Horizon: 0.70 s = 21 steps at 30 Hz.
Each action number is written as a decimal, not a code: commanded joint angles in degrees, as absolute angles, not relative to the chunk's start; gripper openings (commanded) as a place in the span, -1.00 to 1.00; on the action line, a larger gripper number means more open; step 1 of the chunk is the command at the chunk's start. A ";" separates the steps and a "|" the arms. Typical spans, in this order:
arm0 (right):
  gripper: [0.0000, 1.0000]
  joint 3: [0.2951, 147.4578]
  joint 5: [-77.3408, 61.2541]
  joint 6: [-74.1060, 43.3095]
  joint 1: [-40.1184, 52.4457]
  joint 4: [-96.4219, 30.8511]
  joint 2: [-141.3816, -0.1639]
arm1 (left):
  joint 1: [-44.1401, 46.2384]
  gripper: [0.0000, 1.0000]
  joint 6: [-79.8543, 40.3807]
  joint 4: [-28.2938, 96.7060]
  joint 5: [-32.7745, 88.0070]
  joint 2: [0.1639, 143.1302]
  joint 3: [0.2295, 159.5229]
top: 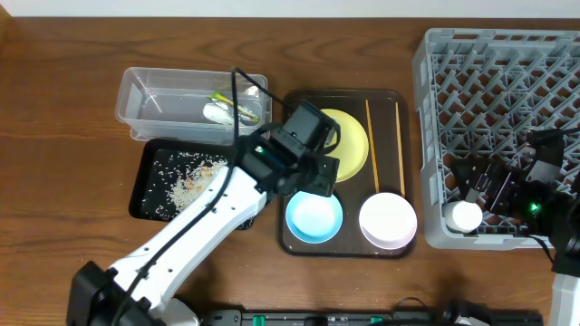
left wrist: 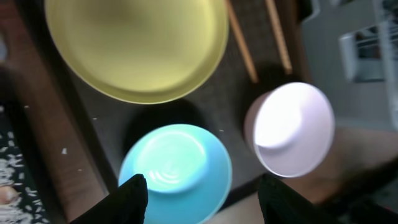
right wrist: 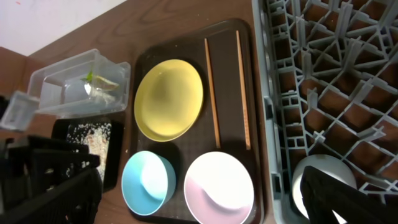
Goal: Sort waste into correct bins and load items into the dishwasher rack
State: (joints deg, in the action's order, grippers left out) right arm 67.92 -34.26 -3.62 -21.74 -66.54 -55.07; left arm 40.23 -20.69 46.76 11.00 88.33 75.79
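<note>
So far the wrapper and white scrap lie in the clear tub at upper left, the rice in the black tray below it, and only the white cup stands in the rack, at its lower-left corner. The yellow plate, blue bowl, pink bowl and chopsticks wait on the brown tray at centre. My left gripper hangs spread and empty over the blue bowl; my right gripper gapes wide by the white cup, holding nothing.
</note>
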 commanded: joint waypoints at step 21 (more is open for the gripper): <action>0.99 68.79 -35.38 -2.92 -22.04 -66.61 -55.18 | 33.82 0.77 -17.63 47.79 2.09 68.90 80.16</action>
State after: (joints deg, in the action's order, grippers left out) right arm 67.92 -34.35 -3.60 -21.74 -66.57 -55.11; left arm 33.85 -18.00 47.46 2.96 68.62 79.68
